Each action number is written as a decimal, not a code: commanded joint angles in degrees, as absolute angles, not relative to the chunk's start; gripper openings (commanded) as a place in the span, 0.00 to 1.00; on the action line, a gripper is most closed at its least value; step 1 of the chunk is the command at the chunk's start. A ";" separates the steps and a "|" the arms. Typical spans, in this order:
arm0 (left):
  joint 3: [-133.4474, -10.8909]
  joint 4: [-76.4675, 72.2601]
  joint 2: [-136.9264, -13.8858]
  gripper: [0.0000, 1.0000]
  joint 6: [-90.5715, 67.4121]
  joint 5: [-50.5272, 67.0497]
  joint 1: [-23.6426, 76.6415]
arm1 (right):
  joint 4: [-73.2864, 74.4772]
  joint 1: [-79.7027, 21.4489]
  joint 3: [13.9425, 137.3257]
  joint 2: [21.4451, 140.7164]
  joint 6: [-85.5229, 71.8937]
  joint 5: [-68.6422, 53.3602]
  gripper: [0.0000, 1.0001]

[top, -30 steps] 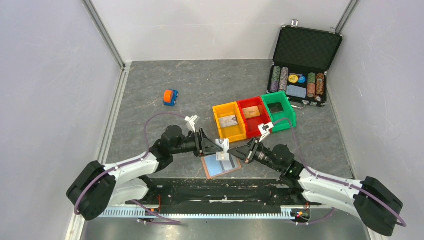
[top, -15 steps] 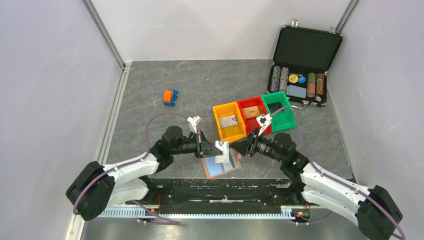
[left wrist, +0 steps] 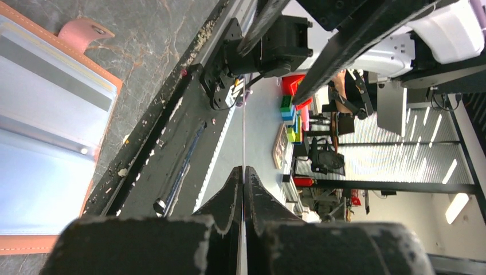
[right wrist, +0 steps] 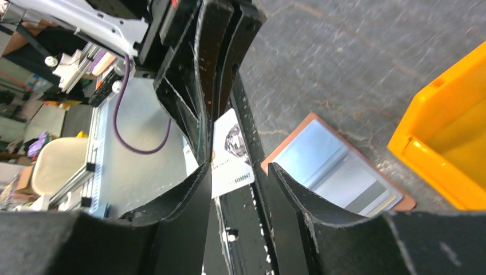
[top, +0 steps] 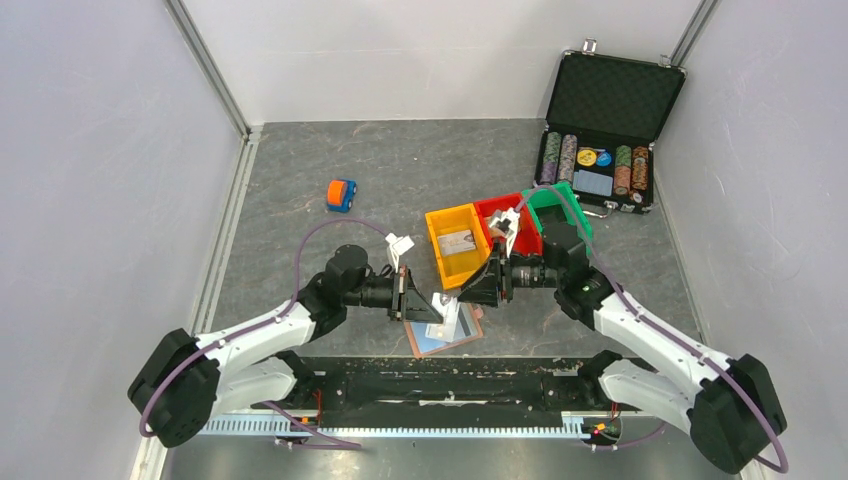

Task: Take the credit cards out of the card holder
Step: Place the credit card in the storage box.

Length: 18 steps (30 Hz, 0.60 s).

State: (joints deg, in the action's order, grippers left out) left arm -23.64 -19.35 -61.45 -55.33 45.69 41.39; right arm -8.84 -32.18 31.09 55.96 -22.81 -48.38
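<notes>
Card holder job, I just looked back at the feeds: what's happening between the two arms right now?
The left gripper is shut on a white printed card, held up off the table. The right gripper faces it with its jaws apart, close to that card but not pinching it. The card holder lies open on the table below them, and another card sits in the yellow bin.
</notes>
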 commanded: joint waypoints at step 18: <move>-26.36 -18.91 -61.97 0.02 -51.33 49.97 41.75 | -18.82 -33.49 29.21 61.81 -27.75 -56.07 0.00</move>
State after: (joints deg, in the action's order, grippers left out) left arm -24.38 -18.57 -61.98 -54.52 48.84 41.41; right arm -13.76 -33.30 30.37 61.60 -25.76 -54.61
